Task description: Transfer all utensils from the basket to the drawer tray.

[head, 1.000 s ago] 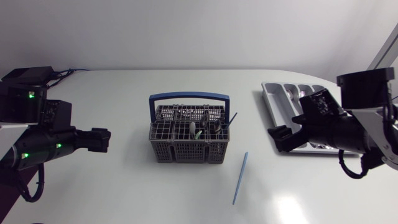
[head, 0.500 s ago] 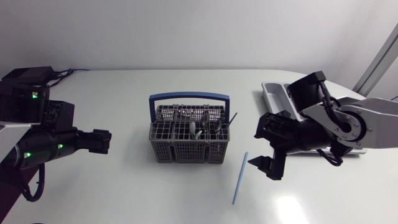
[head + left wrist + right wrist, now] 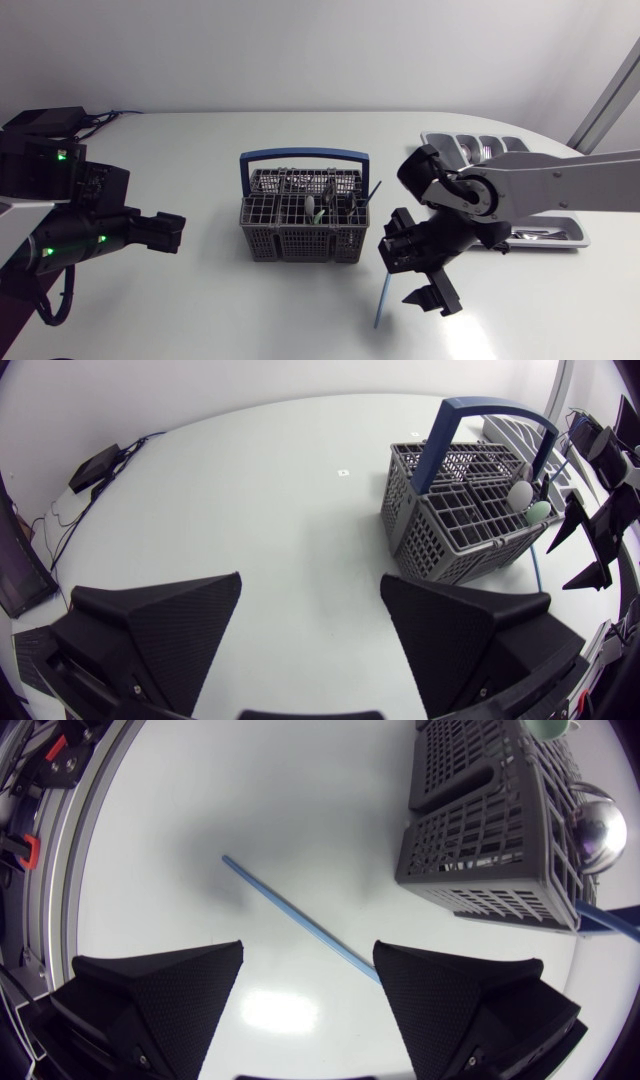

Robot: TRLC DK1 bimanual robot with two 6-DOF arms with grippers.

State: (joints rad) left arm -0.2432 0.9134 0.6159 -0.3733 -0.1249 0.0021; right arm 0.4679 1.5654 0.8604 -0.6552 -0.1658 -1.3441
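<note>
Take the basket as your mark: it sits mid-bench with its blue handle upright, and several utensils stand in its compartments on the right-arm side, so most of the job is not yet done. One thin blue stick lies flat on the bench just off the basket's right front corner, outside both the basket and the drawer tray, which sits well off to the basket's right and a little behind it. Your right arm hangs over that stick with the right jaws apart and empty. In the right wrist view the stick runs slantwise across the gap ahead of the fingers rather than squarely between them, so I judge you are lining up for a pick. A rod this thin and flat on the bench likely needs the jaws turned across it and brought low before they close, or it may roll or slip out. Your left arm waits well to the basket's left, left jaws apart with nothing between them, facing the basket but clear of the work.
</note>
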